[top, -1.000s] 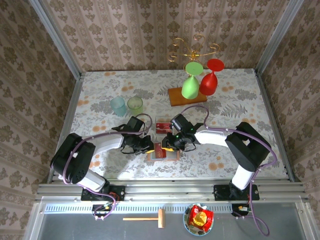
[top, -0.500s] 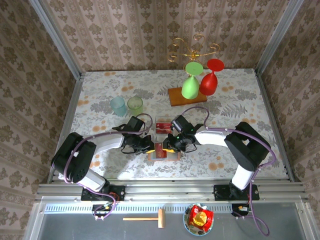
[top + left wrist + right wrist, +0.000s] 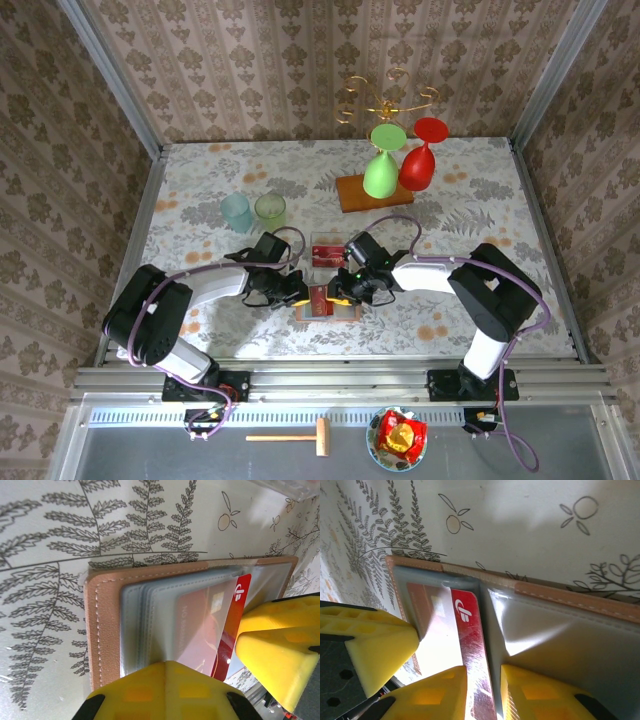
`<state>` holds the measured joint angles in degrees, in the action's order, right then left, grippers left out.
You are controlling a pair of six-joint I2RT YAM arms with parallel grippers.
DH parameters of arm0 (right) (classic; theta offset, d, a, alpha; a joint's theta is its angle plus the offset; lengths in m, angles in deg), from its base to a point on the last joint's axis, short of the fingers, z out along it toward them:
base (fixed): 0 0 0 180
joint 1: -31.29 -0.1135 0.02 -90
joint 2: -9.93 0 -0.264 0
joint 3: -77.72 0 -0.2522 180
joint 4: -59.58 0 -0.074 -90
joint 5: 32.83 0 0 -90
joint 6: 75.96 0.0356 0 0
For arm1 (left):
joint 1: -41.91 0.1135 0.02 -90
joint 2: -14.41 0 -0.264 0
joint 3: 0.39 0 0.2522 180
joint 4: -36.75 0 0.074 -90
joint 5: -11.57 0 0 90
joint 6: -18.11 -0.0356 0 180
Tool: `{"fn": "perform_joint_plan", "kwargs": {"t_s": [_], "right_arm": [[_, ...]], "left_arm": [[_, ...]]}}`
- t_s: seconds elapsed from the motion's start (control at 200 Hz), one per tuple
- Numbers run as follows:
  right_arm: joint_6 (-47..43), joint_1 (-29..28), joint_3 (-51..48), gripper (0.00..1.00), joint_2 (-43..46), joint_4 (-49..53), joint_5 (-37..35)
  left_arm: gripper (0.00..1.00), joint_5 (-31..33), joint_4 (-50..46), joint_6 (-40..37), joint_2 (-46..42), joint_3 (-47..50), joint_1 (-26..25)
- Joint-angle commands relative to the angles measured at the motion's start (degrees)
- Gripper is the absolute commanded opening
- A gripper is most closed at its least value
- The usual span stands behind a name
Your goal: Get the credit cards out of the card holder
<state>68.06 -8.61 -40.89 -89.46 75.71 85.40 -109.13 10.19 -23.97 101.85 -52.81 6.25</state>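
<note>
One red card (image 3: pixel 470 630) pinched between right fingers (image 3: pixel 436 696) | left fingers (image 3: pixel 165 690) closed, resting on card holder (image 3: pixel 102 625)

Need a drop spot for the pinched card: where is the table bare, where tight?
Bare tablecloth: right of the wooden board to the right edge, and the far-left corner behind the blue cup and green cup. Tight: the middle, where left end effector and right end effector meet at the card holder, loose cards just behind.
</note>
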Motion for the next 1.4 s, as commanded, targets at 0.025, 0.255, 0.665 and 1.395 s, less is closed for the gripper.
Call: {"fn": "perform_joint_plan", "kwargs": {"t_s": [0.025, 0.255, 0.665, 1.395], "right_arm": [[0.65, 0.35, -1.06, 0.24, -1.76, -3.78, 2.87], [0.98, 0.35, -1.50, 0.20, -1.90, -5.41, 3.93], [1.39, 0.61, -3.54, 0.10, -0.63, -6.24, 2.73], [-0.28, 2.17, -5.28, 0.13, 5.84, -5.61, 4.99]], "left_arm": [[0.05, 2.57, -4.40, -1.08, 1.75, -0.19, -0.44], [0.05, 2.66, -4.59, -0.86, 1.84, -0.31, -0.64], [0.05, 3.10, -5.10, -0.71, 1.51, -0.59, -0.77], [0.05, 2.98, -5.40, -0.80, 1.16, -1.71, -0.81]]}}
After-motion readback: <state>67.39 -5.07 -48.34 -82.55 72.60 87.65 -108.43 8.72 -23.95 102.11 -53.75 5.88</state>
